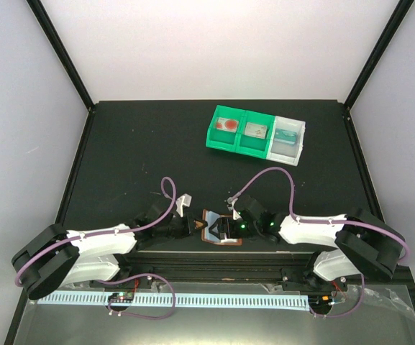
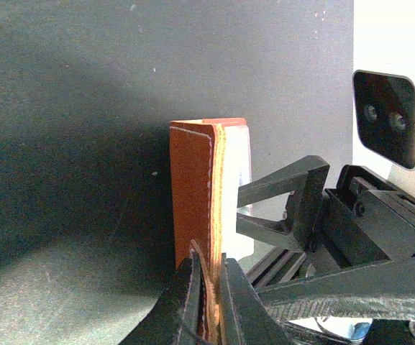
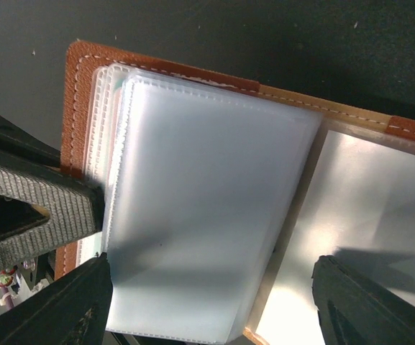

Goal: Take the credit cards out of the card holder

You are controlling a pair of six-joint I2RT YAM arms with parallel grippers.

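The card holder (image 1: 213,218) lies spread open near the table's front edge, between my two grippers. It is reddish-brown with a stitched rim (image 3: 74,93) and a stack of frosted clear sleeves (image 3: 200,208). I cannot tell whether a credit card sits in the top sleeve. My left gripper (image 2: 208,287) is shut on the holder's edge, which shows as an orange-brown cover (image 2: 191,187) in the left wrist view. My right gripper (image 3: 214,305) hangs open just above the sleeves, its fingers (image 3: 70,305) spread wide. Three flat cards lie in the bins, the leftmost being pinkish-white (image 1: 229,125).
A green bin (image 1: 239,131) with two compartments and a white bin (image 1: 288,139) stand together at the back right of the black table. A pale slotted rail (image 1: 193,300) runs along the front below the arm bases. Purple cables loop over both arms.
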